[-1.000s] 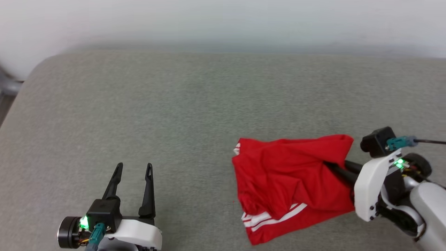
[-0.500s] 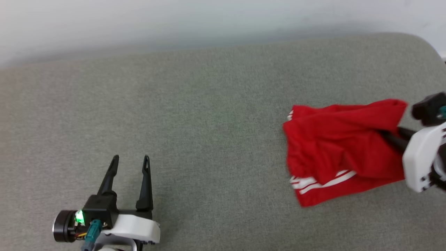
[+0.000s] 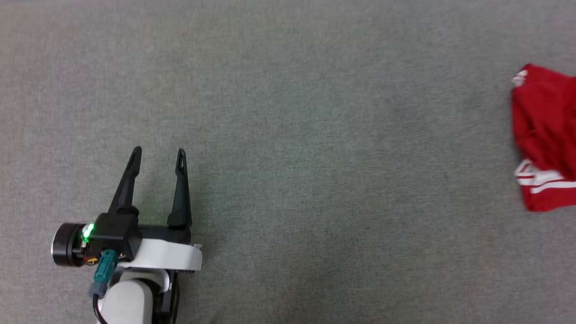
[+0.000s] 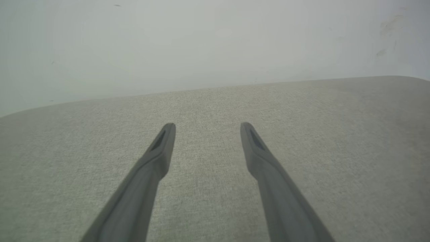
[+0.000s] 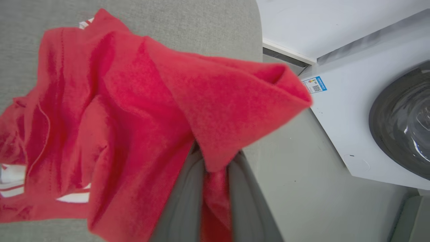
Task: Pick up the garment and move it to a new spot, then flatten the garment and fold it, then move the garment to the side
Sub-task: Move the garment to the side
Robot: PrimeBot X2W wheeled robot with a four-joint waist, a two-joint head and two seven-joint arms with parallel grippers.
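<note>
The garment [image 3: 546, 135] is a bunched red shirt with white stripes, cut off by the right edge of the head view. In the right wrist view the garment [image 5: 134, 111] hangs in folds over the grey surface, and my right gripper [image 5: 215, 161] is shut on a pinch of its red cloth; its fingertips are buried in the fabric. My left gripper [image 3: 157, 155] rests at the lower left of the head view, open and empty. Its two dark fingers [image 4: 158, 151] stand apart over bare grey cloth, far from the garment.
A grey fabric-covered surface [image 3: 315, 157] lies under everything, with wide room between my left gripper and the garment. In the right wrist view its edge drops to the floor, beside a white washing machine [image 5: 362, 111] with a round dark door.
The head camera has swung right and down, the right gripper has carried the garment toward the view's right edge, and the right arm has left the picture. The left gripper stays open.
</note>
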